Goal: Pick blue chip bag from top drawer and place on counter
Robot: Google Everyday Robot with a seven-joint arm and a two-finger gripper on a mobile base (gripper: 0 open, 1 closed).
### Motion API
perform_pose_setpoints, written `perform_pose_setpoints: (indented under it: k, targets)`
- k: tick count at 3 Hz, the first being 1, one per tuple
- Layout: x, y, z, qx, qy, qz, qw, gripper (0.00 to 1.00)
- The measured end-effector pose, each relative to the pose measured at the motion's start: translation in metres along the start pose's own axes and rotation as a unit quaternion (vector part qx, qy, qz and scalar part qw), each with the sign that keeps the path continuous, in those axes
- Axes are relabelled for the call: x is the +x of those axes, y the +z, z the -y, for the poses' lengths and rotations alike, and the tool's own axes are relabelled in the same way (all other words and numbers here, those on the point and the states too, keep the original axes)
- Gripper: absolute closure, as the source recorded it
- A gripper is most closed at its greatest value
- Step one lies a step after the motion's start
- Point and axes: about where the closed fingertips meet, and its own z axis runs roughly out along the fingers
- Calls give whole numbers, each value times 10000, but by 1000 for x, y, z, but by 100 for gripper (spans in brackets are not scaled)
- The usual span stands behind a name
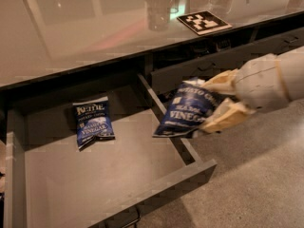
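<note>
My gripper [216, 103] is shut on the blue chip bag [186, 110], a dark blue Kettle bag with white lettering. It holds the bag in the air above the right wall of the open top drawer [109, 175], below the counter's front edge. The counter [95, 27] is glossy grey-brown and runs across the top of the view. The white arm comes in from the right.
A second blue Kettle bag [92, 121] lies flat on the drawer floor at the back left. A black-and-white square tag [204, 22] sits on the counter at the right. Closed grey drawers [228, 61] stand to the right. Speckled floor lies below right.
</note>
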Motion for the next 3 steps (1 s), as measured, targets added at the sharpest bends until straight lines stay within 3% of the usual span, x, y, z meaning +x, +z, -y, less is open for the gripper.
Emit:
perform_pose_setpoints:
  k: [1,2,3]
  targets:
    - [15,-44,-3,-46,84,-312,9995,100]
    - [47,-76,-18,94,-104,-175,9997,100]
    - [47,-76,-18,94,-135,-178,9997,100]
